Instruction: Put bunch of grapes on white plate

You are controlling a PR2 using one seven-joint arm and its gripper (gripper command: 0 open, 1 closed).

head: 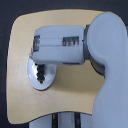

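The arm reaches across the wooden surface (65, 95) so its hand (39, 62) hangs directly over the white plate (34, 82) at the exterior view's left. The bunch of grapes (40, 74) lies on the plate, just under the hand; whether the fingers grip it I cannot tell.

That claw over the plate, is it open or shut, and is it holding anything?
Gripper: cannot be told; the arm hides its fingers. The grapes lie on the plate just below it.
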